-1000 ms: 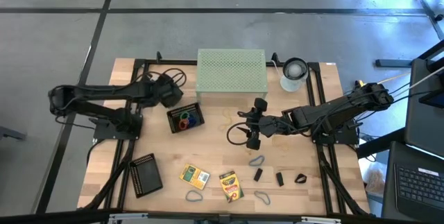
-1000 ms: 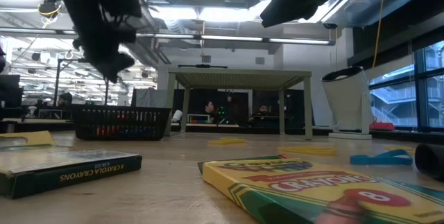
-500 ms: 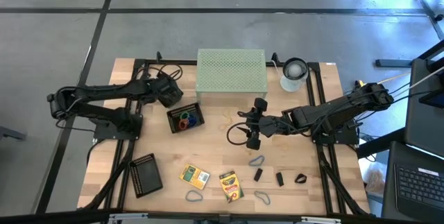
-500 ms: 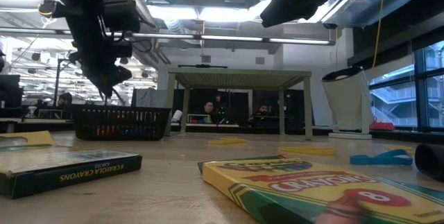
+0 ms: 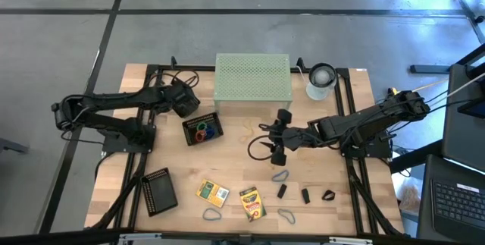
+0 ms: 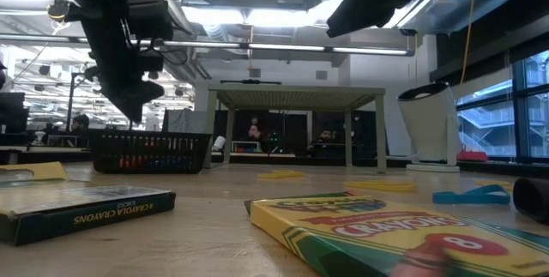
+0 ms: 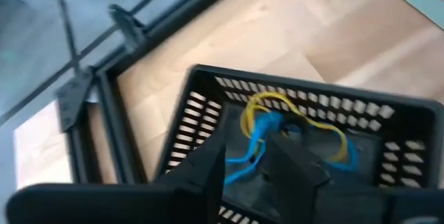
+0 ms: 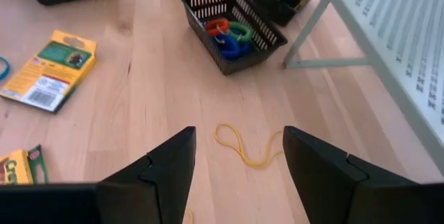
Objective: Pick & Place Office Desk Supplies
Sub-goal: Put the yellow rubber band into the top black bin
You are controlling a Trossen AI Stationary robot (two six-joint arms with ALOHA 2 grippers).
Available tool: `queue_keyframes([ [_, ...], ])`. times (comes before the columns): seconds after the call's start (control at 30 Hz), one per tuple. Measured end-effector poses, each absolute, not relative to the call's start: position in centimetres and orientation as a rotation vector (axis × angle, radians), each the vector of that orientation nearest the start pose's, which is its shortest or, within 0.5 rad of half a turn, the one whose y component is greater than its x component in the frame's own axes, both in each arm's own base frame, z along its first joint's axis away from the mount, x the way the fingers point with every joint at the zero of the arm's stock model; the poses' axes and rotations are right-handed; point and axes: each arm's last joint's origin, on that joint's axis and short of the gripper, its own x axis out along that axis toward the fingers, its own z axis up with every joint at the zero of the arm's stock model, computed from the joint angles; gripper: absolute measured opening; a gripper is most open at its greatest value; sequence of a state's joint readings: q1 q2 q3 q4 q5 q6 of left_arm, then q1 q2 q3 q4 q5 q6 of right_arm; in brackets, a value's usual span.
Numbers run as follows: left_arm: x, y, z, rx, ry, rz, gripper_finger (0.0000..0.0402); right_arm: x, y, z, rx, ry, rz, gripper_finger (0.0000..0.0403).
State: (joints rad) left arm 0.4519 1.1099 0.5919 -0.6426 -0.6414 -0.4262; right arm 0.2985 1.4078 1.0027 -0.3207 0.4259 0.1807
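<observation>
My left gripper (image 7: 246, 175) hangs open over a small black mesh tray (image 7: 194, 120) at the table's far left, which holds yellow and blue rubber-band loops (image 7: 267, 123). A blue loop shows in the gap between the fingers; whether they touch it I cannot tell. My right gripper (image 8: 239, 165) stands open above a thin yellow loop (image 8: 243, 148) that lies flat on the wood mid-table. A second tray (image 5: 202, 129) holds red, green and blue loops. Two crayon boxes (image 5: 213, 193) (image 5: 252, 203), loose loops (image 5: 281, 175) and black clips (image 5: 306, 196) lie near the front edge.
The pale green perforated riser (image 5: 253, 78) stands at the far middle with a white-grey cylinder (image 5: 321, 80) to its right. A third black tray (image 5: 159, 191) lies at the front left. Bare wood lies between the trays and the crayon boxes.
My left gripper has sunk toward the far-left tray and shifted a little toward the table's far edge, then kept still. My right arm has stayed where it was.
</observation>
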Motion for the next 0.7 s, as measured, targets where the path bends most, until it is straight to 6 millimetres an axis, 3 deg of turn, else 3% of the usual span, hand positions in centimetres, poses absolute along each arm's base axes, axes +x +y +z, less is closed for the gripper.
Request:
queue_keyframes([
  [0.3, 15.5, 9.6, 18.8, -0.203, 0.956, 1.245, 0.0125, 26.4, 6.9, 23.8, 0.062, 0.927, -0.341, 0.0221],
  [0.7, 17.4, 7.6, 19.1, -0.218, 0.851, 1.113, 0.0107, 21.9, 6.2, 17.2, 0.390, 1.265, -0.479, 0.0221],
])
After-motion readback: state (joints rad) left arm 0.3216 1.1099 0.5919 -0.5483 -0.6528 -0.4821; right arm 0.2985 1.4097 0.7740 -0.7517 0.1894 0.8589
